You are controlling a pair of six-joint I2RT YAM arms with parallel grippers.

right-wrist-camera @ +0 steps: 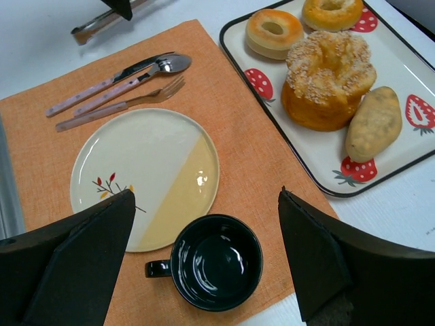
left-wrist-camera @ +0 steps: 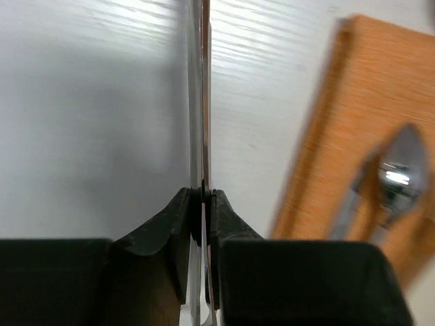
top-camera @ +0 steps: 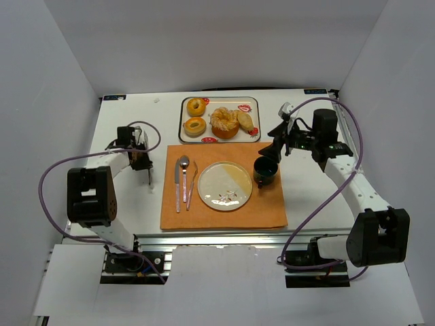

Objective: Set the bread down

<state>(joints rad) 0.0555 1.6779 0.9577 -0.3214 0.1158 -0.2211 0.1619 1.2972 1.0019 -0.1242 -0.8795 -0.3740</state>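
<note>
The bread [top-camera: 245, 121] [right-wrist-camera: 374, 123], a small tan oval roll, lies at the right end of the strawberry tray [top-camera: 219, 100] [right-wrist-camera: 408, 41], beside a frosted round pastry [right-wrist-camera: 326, 75]. The white and yellow plate [top-camera: 224, 185] [right-wrist-camera: 136, 163] sits bare on the orange mat. My right gripper [top-camera: 273, 151] [right-wrist-camera: 206, 197] hangs open above the black cup [top-camera: 264, 171] [right-wrist-camera: 216, 261], apart from the bread. My left gripper [top-camera: 145, 160] [left-wrist-camera: 202, 193] is left of the mat, shut on thin metal tongs [left-wrist-camera: 200, 102] [top-camera: 149, 175], whose two blades are pressed together.
Two ring doughnuts [top-camera: 196, 117] [right-wrist-camera: 299, 20] fill the tray's left end. A knife, spoon and fork [top-camera: 184, 180] [right-wrist-camera: 122, 85] lie on the orange mat [top-camera: 224, 217] [right-wrist-camera: 251, 149] left of the plate. White walls close in the table on three sides.
</note>
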